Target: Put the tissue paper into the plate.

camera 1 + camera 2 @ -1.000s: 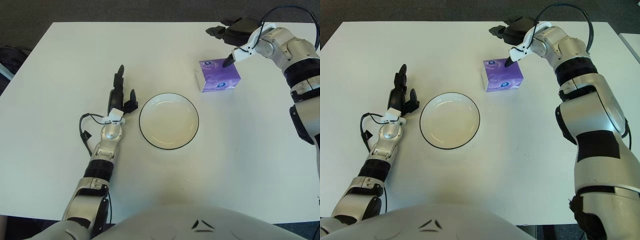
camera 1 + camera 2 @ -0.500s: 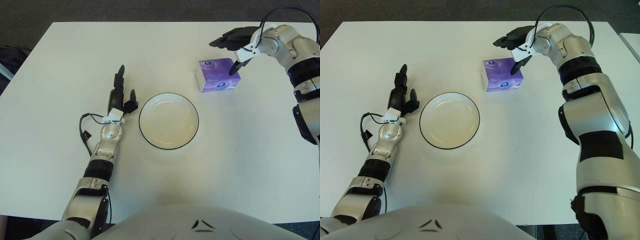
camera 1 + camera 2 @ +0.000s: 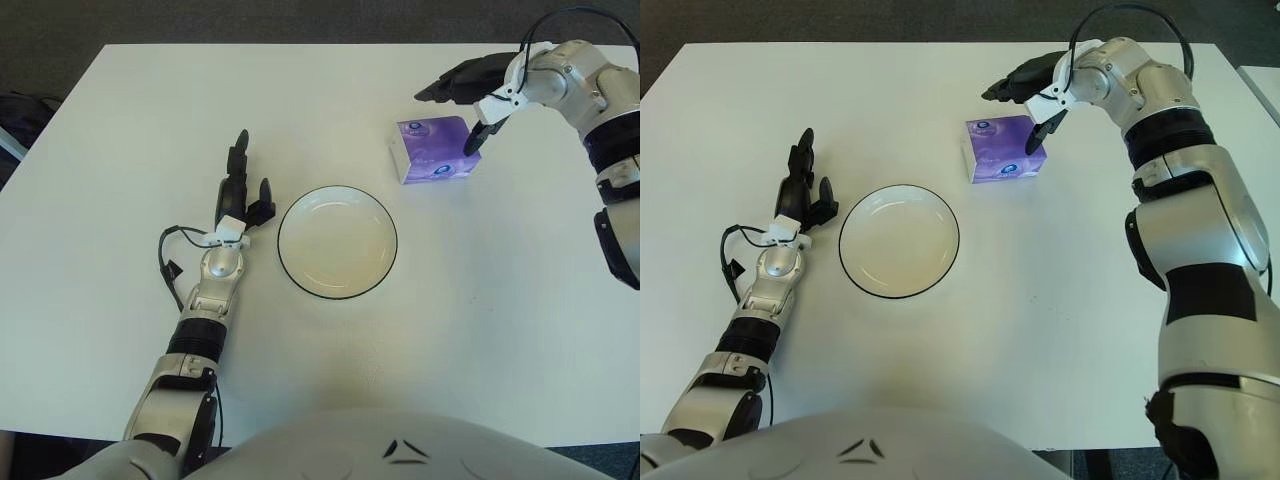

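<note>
The robot's right hand (image 3: pixel 1035 95) hovers at the far right corner of a purple tissue box (image 3: pixel 1004 148) on a white table (image 3: pixel 120 200), its fingers spread wide and closed on nothing: two dark fingers reach out over the box's far edge while the thumb points down beside the box's right end. The box stands on the table well apart from the white, black-rimmed plate (image 3: pixel 338 242), up and to the right of it, and the plate holds nothing. The left hand (image 3: pixel 240 190) shows just left of the plate, fingers relaxed and extended (whether it touches the table cannot be told).

The step in hand looks to be the approach to a grasp, with the task itself not yet begun. The next move would seem to call for the right hand to settle lower, so that thumb and fingers bracket the box's two faces before closing, then a lift and a carry toward the plate.
</note>
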You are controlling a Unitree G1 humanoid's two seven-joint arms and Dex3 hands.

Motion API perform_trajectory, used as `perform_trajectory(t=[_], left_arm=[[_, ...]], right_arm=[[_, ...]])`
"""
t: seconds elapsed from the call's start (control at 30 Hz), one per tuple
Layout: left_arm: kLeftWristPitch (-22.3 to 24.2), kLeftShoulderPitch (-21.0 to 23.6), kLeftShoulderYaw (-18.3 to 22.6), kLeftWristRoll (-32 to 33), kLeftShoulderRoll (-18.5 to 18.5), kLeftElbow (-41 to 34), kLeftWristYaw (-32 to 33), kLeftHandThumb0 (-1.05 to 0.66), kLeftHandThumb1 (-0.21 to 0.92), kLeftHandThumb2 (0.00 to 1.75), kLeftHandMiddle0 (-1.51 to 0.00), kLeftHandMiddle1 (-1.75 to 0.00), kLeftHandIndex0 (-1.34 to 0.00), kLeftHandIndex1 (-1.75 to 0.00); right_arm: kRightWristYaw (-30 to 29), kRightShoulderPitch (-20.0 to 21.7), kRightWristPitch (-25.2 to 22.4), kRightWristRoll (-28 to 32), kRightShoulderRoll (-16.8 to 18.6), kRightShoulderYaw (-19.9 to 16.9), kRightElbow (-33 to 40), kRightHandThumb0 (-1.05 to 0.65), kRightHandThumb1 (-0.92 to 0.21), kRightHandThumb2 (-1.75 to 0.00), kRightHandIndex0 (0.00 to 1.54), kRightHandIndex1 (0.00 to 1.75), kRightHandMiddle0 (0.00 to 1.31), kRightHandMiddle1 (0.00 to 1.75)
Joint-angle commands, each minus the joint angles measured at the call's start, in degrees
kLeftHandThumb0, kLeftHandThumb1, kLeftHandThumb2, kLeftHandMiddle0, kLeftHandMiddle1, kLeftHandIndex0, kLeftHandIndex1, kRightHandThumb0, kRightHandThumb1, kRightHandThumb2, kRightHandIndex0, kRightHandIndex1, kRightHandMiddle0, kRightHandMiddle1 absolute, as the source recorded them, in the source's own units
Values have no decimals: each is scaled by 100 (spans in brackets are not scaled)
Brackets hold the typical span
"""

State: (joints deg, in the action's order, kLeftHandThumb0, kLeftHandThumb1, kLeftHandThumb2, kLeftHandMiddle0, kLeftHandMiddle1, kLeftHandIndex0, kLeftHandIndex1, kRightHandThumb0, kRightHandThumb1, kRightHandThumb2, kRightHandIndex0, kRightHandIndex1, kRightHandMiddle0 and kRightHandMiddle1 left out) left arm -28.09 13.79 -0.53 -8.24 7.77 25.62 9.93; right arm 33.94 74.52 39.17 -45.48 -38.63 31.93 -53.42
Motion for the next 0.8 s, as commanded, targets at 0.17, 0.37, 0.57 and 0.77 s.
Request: perform_trajectory(t=[0.17, 0.37, 0.57, 0.77], left_arm=[[-153, -863, -202, -80, -319, 1073, -6, -85, 92, 93, -11, -1, 0, -28], [-133, -857, -208, -66, -337, 1072, -22, -85, 92, 92, -11, -1, 0, -28], [-129, -852, -219, -77, -344, 1075, -16, -86, 92, 92, -10, 0, 0, -27], [-122, -845, -221, -79, -345, 1084, -17, -86, 92, 92, -10, 0, 0, -27]], right_arm=[[205, -94, 94, 200, -202, -155, 254, -105, -88, -6, 0, 0, 0, 0], [152, -172, 83, 175, -228, -201, 360, -105, -87, -5, 0, 0, 0, 0], [96, -246, 58, 139, -250, -221, 466, -105, -87, -4, 0, 0, 0, 0], [38, -322, 25, 117, -247, -239, 542, -105, -86, -3, 0, 0, 0, 0]])
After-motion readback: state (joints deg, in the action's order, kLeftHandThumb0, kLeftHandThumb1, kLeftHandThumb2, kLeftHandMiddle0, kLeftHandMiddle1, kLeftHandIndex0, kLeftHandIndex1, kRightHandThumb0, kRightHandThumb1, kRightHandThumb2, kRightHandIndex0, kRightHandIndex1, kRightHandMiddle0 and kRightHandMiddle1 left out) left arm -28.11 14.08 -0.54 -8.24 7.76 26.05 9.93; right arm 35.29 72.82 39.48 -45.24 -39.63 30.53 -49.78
